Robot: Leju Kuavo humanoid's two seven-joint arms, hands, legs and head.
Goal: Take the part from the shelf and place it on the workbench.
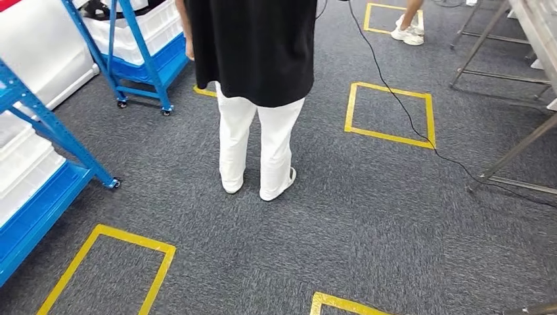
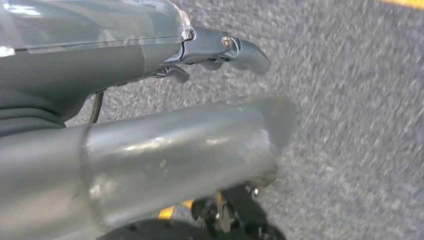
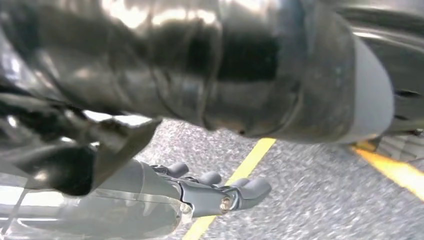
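The head view is evenly and brightly lit, with only faint shadows cast on the grey carpet floor (image 1: 368,216). Both wrist views are smeared by blur, and glare is seen on the glossy near parts.

Grey carpet floor (image 1: 368,216), yellow tape squares (image 1: 389,115)

Factory-style workshop floor, grey carpet (image 1: 368,216), yellow taped squares (image 1: 390,115), blue wheeled shelf racks (image 1: 141,59), metal workbench legs (image 1: 519,147)
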